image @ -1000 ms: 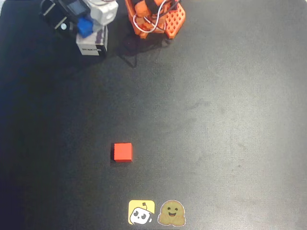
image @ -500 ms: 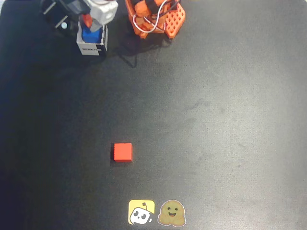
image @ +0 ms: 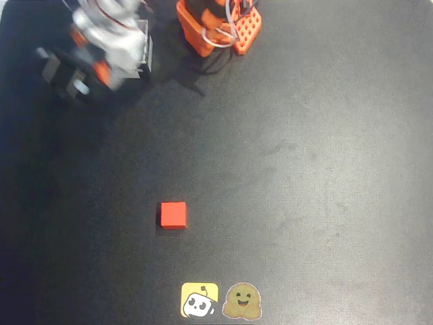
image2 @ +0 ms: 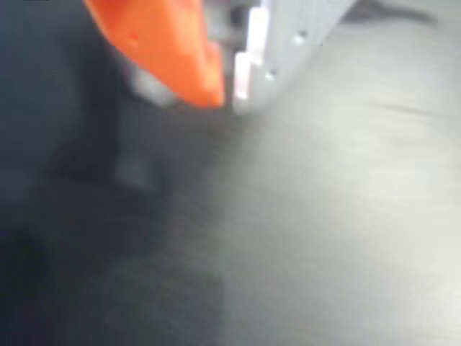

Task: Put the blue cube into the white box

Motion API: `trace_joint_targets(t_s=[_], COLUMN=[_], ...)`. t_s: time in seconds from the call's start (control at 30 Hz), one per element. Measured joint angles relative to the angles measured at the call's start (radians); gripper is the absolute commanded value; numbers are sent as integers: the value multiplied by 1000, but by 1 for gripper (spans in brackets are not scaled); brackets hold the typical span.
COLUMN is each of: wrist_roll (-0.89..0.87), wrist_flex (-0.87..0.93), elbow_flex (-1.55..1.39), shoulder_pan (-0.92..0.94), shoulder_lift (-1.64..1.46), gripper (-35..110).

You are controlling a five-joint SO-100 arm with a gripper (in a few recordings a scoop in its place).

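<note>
Can't actually spot the blue cube anywhere, so where it is I can't tell. In the overhead view the arm (image: 101,47) is one big motion smear in the top-left corner, sitting right over the white box (image: 143,57). All I get of the box is a pale strip of wall poking out on the arm's right side, so whatever's inside it is hidden.

Other stuff on the black table (image: 325,169): a red cube (image: 173,214) sits by itself lower down, well apart from the box and arm. Two stickers are at the bottom edge, a yellow one with a little robot face (image: 199,300) and a brown smiley blob (image: 242,301) just beside it. The arm's orange base (image: 216,27) is at the top, just right of the box, with wires looped on it.

The wrist view is the one that gives a close look at the gripper (image2: 227,94): one orange finger (image2: 166,50) and one light grey finger (image2: 274,43), tips close with only a thin dark sliver between them and nothing visibly pinched there. It's blurry, but the gripper is closed. Below them is only smeared dark tabletop.
</note>
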State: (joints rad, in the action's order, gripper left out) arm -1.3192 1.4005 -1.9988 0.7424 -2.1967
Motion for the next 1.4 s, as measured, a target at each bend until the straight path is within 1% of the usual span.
trace_joint_targets(t_s=[0.17, 0.3, 0.37, 0.43, 0.57, 0.7, 0.9, 1.1, 1.4], wrist_roll=[-176, -301, -321, -321, -262, -218, -189, -184, -184], wrist_flex=[11, 8, 8, 8, 8, 29, 81, 89, 29], elbow_flex=[-14, -89, -121, -147, -202, -229, -299, -477, -661], shoulder_pan=[-284, -508, -606, -653, -687, -681, -684, -686, -687], shoulder_lift=[-52, -153, -206, -252, -367, -454, -653, -945, -996], gripper=[0, 0, 0, 0, 0, 0, 0, 0, 0])
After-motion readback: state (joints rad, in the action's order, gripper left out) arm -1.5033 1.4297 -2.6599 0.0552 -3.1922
